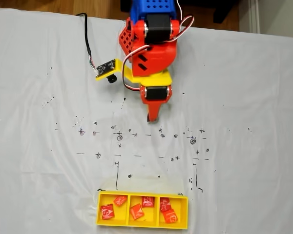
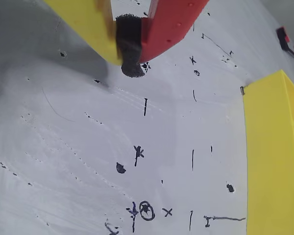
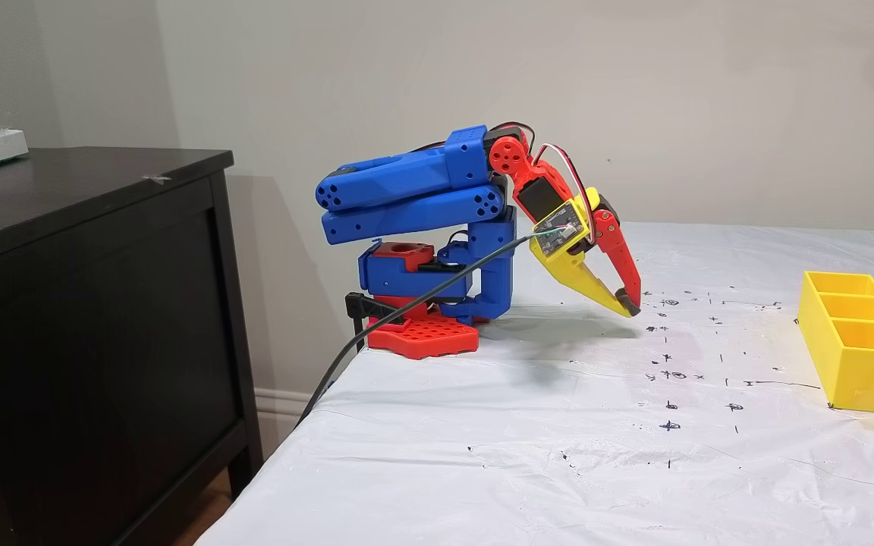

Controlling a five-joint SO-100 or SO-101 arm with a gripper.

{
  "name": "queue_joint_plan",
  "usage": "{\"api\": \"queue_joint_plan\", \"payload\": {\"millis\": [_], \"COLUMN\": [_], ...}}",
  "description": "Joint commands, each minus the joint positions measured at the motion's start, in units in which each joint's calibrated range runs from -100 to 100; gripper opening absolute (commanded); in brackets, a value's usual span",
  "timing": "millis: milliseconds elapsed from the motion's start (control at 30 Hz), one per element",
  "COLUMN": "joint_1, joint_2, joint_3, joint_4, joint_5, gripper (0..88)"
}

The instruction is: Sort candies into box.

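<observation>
Candies [image 1: 136, 211] all lay in the box [image 1: 142, 225]; the gripper [image 1: 150, 118], jaws together and empty, risked only scuffing the cloth [image 1: 244, 122].

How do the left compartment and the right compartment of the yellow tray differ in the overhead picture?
In the left compartment the two candies lie apart: one low, one near the top edge. In the right compartment the two candies touch or overlap. Both hold two candies.
</observation>
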Motion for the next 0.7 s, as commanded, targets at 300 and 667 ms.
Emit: {"api": "queue_joint_plan", "payload": {"millis": [300,667], "joint_1": [2.6,2.6], "joint_2": [-0.3,-0.3], "joint_3": [0.3,0.3], "joint_4": [0.0,0.0], "joint_5": [-1.5,-1.5], "gripper": [0.2,0.2]}}
